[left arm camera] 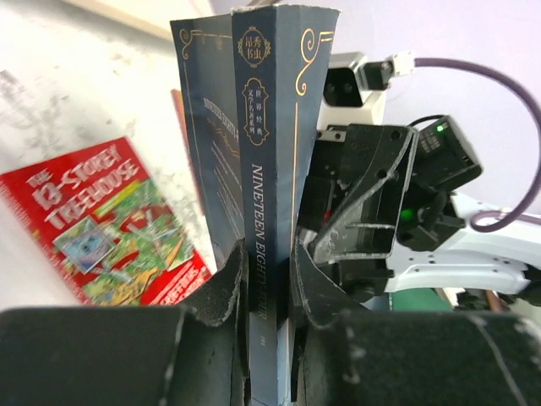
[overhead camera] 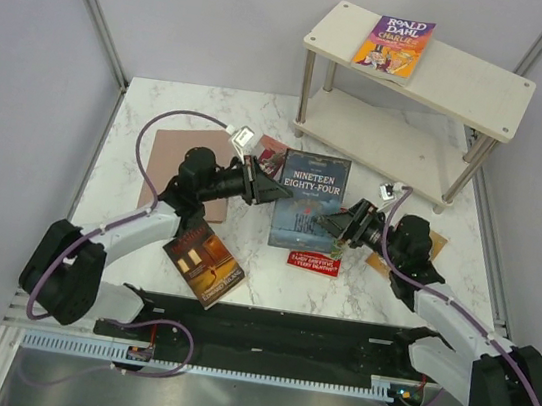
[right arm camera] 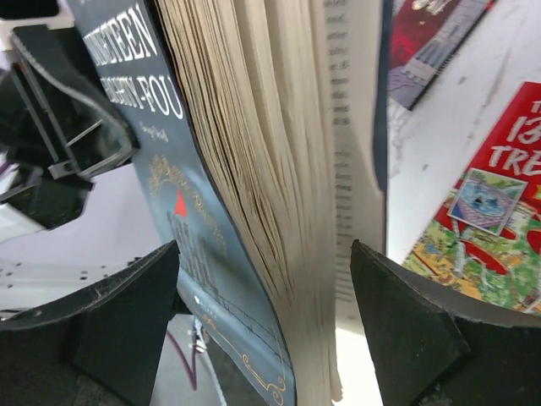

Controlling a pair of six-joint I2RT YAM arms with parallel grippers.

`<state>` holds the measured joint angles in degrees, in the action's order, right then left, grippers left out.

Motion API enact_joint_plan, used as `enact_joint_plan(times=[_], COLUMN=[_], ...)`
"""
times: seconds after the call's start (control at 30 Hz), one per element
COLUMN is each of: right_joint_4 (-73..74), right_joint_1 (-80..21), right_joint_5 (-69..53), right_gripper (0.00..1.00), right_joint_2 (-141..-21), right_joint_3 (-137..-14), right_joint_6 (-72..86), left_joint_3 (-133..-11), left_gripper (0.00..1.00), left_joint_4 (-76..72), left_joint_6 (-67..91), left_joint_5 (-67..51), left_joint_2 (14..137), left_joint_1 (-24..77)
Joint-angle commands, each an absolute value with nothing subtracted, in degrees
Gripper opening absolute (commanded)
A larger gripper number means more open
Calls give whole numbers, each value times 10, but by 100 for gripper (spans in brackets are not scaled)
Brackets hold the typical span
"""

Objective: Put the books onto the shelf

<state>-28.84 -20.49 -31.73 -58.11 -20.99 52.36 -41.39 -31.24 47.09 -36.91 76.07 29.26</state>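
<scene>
Lying atop shelf, Roald Dahl book

From above, Nineteen Eighty-Four hides most of the red Treehouse book.

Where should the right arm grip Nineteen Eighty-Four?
On Nineteen Eighty-Four, the fore-edge, coming from the right, opposite the spine that the left gripper pinches. The pages fan loose there, so the right gripper, jaws open, should straddle both covers and close across the whole thickness.
</scene>
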Motion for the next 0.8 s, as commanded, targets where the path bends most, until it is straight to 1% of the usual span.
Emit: enact_joint_plan(times=[0.0,0.1,0.33,0.6,0.77], right_joint_4=[-337,-288,-240,-315,-298], right_joint_1=[-204,-204,-204,-204,-204], right_joint_5=[-350,-338,-316,-314,-304], right_gripper=[89,90,92,94,95], right_joint_2=[-556,-515,-462,-483,-482], right_joint_3=[-189,-171,-149,-148,-160], right_joint_6=[555,543,535,563,545], left_joint_3=[-468,-482,-510,-499,-494], left_gripper=[2,2,2,2,2], left_joint_4=[-496,-526,-566,-628,-652], left_joint_6=[556,579,615,657,671], left_joint_5=[-439,-451,-476,-495,-502], left_joint_2=[787,808,841,879,894], left_joint_1=[279,267,257,258,257])
